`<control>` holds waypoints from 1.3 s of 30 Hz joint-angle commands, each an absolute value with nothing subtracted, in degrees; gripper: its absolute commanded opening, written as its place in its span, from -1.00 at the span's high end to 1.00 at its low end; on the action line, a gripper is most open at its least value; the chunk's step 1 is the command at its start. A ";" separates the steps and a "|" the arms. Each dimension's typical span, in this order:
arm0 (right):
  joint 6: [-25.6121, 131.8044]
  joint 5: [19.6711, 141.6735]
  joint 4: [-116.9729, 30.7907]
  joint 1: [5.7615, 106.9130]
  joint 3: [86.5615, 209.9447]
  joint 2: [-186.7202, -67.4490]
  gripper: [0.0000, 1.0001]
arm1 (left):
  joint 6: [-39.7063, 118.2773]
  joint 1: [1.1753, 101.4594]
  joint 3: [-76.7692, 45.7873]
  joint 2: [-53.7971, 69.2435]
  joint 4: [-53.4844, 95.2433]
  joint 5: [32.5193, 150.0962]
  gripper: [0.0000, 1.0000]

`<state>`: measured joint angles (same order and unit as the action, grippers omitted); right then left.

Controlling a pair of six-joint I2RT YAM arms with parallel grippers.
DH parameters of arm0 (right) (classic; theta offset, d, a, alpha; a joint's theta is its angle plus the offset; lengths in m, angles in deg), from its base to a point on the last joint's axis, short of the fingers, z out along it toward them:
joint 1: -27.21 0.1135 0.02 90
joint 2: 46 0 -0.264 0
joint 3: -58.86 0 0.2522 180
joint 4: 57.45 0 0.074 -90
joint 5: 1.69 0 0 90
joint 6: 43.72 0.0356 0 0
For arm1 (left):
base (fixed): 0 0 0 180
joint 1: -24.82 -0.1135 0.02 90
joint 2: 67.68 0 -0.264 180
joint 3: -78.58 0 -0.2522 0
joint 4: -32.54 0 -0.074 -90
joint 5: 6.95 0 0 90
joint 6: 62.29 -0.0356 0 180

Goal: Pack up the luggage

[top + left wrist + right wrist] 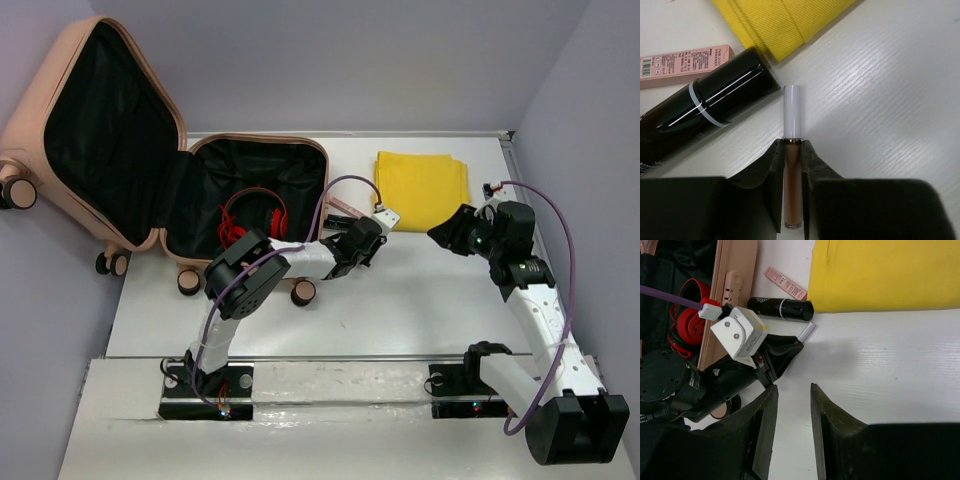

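The salmon-pink luggage (28, 128) lies open at the back left, its lid propped up. Red headphones (255, 215) rest in its black-lined base. My left gripper (376, 236) is just right of the luggage, low over the table. In the left wrist view it (792, 145) is shut on a slim lip-gloss tube (792, 190) with a white cap (792, 107). My right gripper (447, 230) is open and empty over bare table, facing the left gripper. It shows in the right wrist view (792, 395).
A folded yellow cloth (422, 185) lies at the back right. A black cylindrical bottle (710, 107) and a flat pink box (685, 65) lie between the cloth and the luggage rim (735, 270), beside the tube.
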<state>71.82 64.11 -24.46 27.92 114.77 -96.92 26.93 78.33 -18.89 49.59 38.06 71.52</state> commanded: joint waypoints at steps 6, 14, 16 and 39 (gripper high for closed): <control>70.72 59.94 -25.85 27.47 116.21 -98.20 0.17 | 30.95 78.17 -22.95 45.54 38.54 76.62 0.89; 65.97 64.03 -26.02 39.58 121.83 -109.42 0.13 | 41.23 75.63 -27.37 19.02 39.00 73.30 0.88; 63.95 66.59 -26.45 43.97 124.99 -115.40 0.03 | 45.87 71.17 -27.80 14.26 37.07 72.07 0.88; 36.27 73.72 -16.27 56.03 162.61 -161.57 -0.87 | 63.56 31.41 -24.91 19.51 31.87 78.11 -0.78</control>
